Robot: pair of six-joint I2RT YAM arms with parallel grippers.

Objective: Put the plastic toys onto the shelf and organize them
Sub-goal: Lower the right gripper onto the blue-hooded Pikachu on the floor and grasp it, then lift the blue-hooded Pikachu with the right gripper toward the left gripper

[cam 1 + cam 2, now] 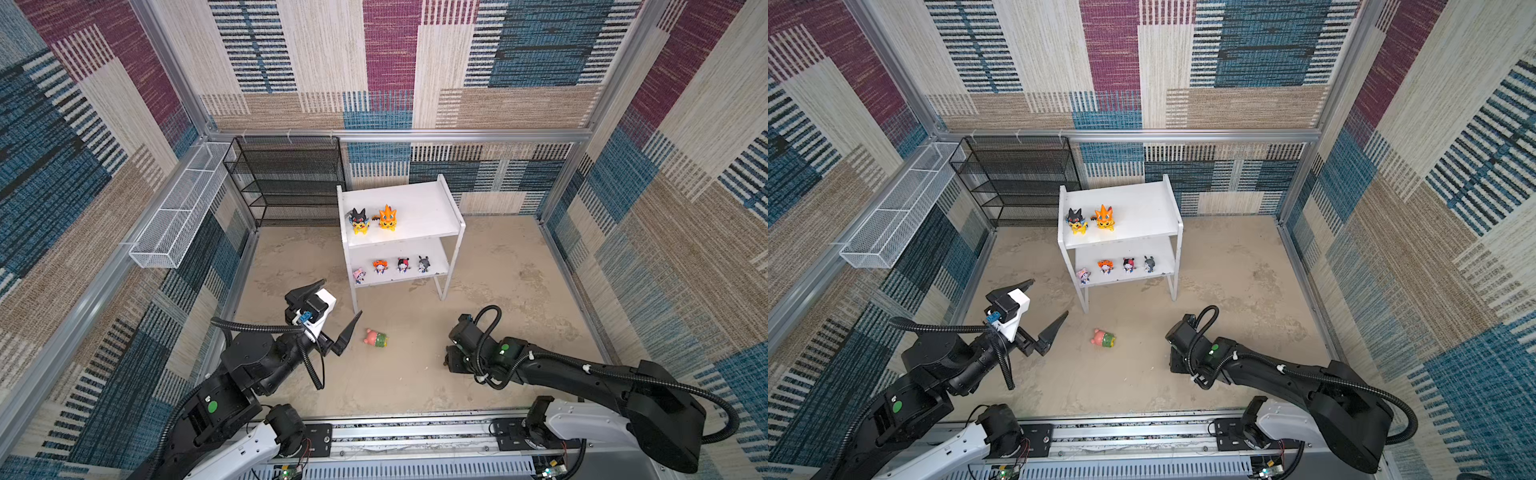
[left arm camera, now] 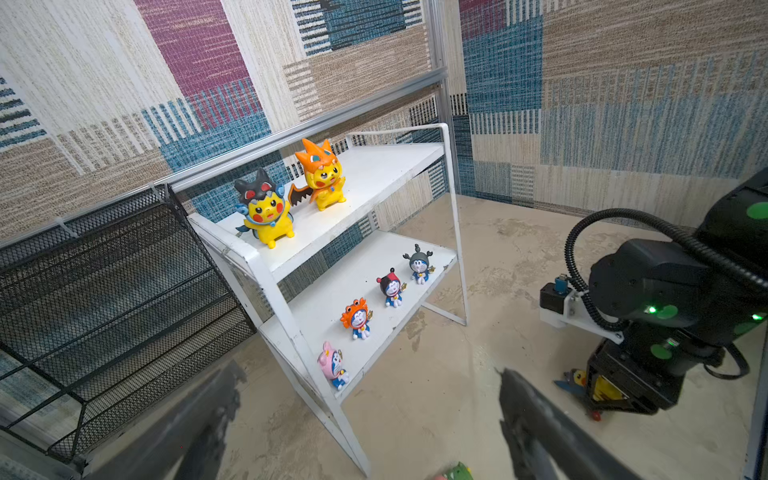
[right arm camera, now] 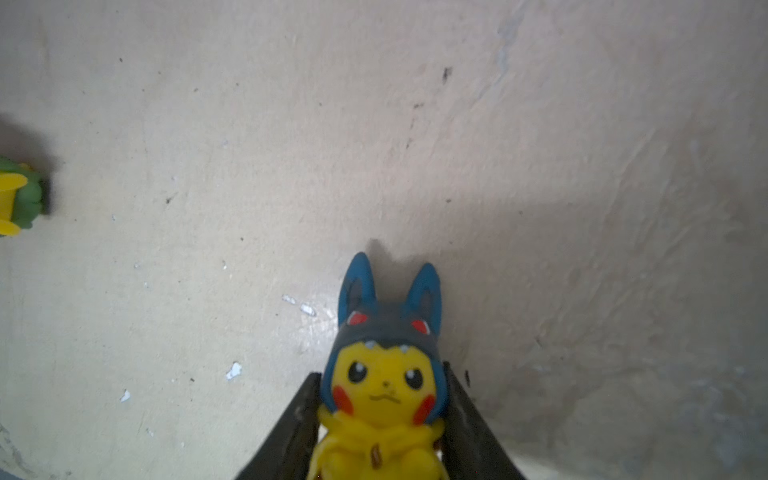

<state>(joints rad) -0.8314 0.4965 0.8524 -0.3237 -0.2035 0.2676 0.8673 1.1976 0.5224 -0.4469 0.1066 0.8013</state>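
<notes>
The right gripper [image 3: 380, 370] is pinching the blue-hooded yellow plastic figurine [image 3: 384, 399] down at the beige floor [image 3: 540, 166]. The left gripper [image 1: 340, 297] is hanging wide open near the front leg of the white two-tier shelf [image 1: 419, 199]. The pink-and-green plastic figurine [image 1: 376, 337] is lying between both arms, and the right half of the shelf's top board is offering open room.

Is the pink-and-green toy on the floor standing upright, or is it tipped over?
Tipped over. In a top view the pink-and-green toy lies on its side on the floor, in front of the white shelf.
</notes>
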